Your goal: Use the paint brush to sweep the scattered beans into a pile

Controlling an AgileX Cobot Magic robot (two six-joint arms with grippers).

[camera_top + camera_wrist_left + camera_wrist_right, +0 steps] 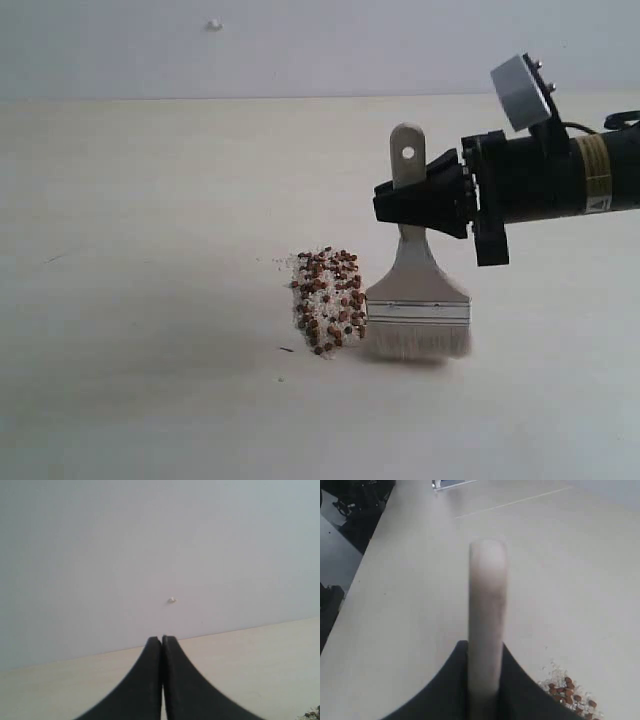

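On the pale worktop (150, 380), left end effector (161, 647) closed on nothing, the right end effector (410, 200) clamps the handle of the upright paint brush (418, 285), bristles down and touching the right edge of the compact pile (328, 300) of reddish-brown beans (345, 258).

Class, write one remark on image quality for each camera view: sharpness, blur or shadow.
Exterior view: soft, even light; the paint brush throws a faint shadow under its bristles; the beans look sharp. Left wrist view: the left gripper is a soft-edged dark shape before a plain wall. Right wrist view: the paint brush is blurred by closeness; the table behind looks clearer.
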